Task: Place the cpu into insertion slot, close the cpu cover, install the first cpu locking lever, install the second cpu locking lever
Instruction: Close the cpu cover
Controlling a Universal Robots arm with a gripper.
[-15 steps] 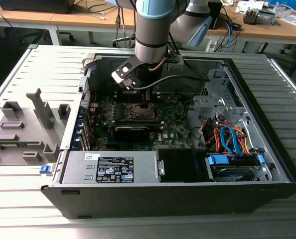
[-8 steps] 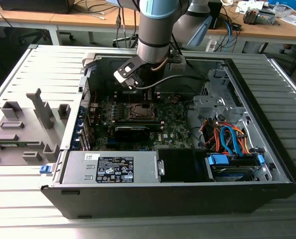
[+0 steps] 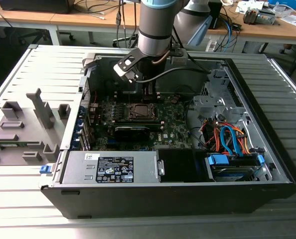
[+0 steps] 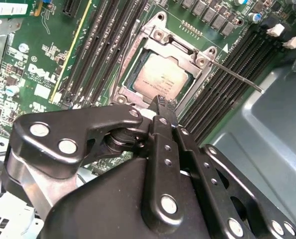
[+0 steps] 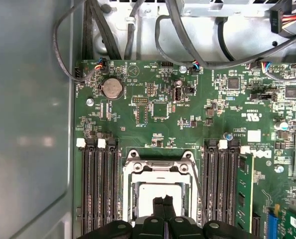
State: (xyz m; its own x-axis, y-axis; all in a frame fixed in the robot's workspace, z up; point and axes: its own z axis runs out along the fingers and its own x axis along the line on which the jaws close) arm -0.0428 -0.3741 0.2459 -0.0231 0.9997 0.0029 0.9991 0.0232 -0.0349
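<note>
The black two-finger gripper (image 5: 163,200) hangs with its fingers pinched together on nothing. Directly beneath the tips, close under them, the small square silver-grey cpu (image 4: 160,79) sits in the silver-rimmed square insertion slot (image 5: 126,195). The thin silver frame of the cpu cover (image 5: 158,168) looks folded down around it. Off to one side of the fingertips a thin steel locking lever (image 4: 237,78) juts out, its long axis leading away from the socket corner.

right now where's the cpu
In both wrist views the cpu sits in the insertion slot, between the two banks of long black memory slots, right by the gripper.
</note>
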